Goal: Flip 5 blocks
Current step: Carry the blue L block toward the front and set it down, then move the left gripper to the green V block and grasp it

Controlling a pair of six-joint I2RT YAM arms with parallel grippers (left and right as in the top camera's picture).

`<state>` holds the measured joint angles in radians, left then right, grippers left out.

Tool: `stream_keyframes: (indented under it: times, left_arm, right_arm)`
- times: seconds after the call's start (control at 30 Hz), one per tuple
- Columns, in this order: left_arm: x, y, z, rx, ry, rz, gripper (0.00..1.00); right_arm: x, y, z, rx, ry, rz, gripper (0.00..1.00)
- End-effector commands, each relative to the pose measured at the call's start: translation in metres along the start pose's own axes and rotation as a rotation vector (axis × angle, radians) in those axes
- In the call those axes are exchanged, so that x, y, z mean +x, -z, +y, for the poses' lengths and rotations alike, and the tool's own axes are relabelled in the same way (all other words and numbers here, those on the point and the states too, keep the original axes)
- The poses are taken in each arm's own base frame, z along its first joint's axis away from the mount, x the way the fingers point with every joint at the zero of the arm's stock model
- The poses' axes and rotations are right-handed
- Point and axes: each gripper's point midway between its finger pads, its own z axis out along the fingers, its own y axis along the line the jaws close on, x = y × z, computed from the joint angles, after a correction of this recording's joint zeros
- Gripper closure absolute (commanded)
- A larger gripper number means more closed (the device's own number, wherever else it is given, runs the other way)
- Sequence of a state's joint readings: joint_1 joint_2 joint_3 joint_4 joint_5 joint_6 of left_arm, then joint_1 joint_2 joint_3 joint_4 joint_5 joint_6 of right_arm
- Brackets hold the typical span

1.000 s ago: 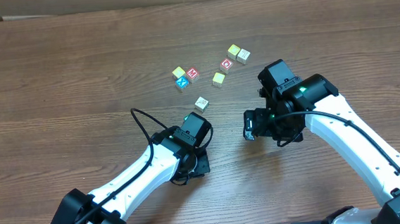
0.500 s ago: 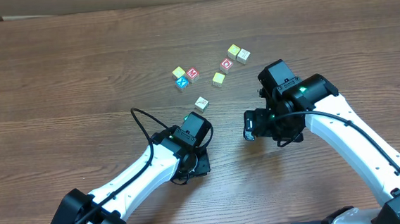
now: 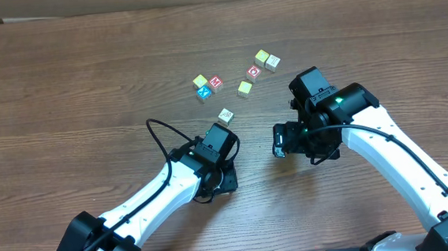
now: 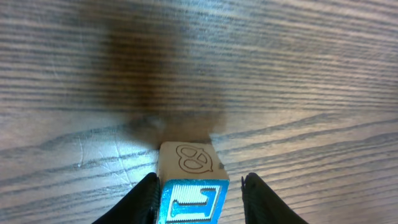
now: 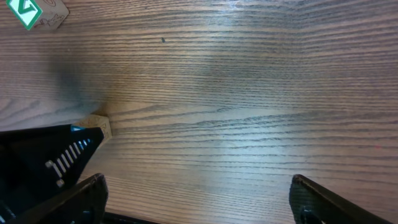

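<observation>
A wooden block [image 4: 188, 163] with a blue letter face toward the camera and a figure 8 on one side rests on the table between my left gripper's [image 4: 200, 186] fingers. The left finger lies against it and a gap shows at the right finger, so the jaws are open. Seen from overhead, the left gripper [image 3: 221, 179] covers that block. Several more blocks [image 3: 244, 88] lie scattered farther back, and one with a white-green face [image 3: 225, 115] sits nearest the left wrist. My right gripper [image 3: 279, 141] stands wide open over bare wood [image 5: 198, 193].
The left arm's black gripper body [image 5: 50, 158] fills the lower left of the right wrist view, with a block corner [image 5: 101, 126] peeking beside it and a green-faced block [image 5: 28, 12] at top left. The two grippers are close together at mid-table.
My left gripper's jaws have parted from the blue-faced block, which now rests on the table. The left wrist shifted slightly. The right arm has not moved.
</observation>
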<state>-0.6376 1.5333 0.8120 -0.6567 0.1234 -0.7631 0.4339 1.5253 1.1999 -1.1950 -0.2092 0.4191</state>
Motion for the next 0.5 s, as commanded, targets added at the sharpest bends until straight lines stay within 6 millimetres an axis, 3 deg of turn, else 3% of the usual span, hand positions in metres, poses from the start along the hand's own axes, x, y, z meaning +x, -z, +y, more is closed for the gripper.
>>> stream_keyframes:
  times: [0.0,0.27,0.47]
  left_arm:
    - [-0.025,0.018,-0.013,0.048,-0.036,-0.071,0.58]
    - [-0.066,0.045,-0.010,0.018,-0.032,-0.182,0.48]
    - [-0.094,0.047,0.001,0.026,-0.004,-0.230,0.47]
  right_arm:
    - [0.001,-0.001,0.000,0.005,0.002,-0.005,0.05]
    - [-0.001,-0.001,0.001,0.002,0.003,-0.009,0.04]
    - [-0.001,-0.001,0.001,0.001,0.003,-0.011,0.04]
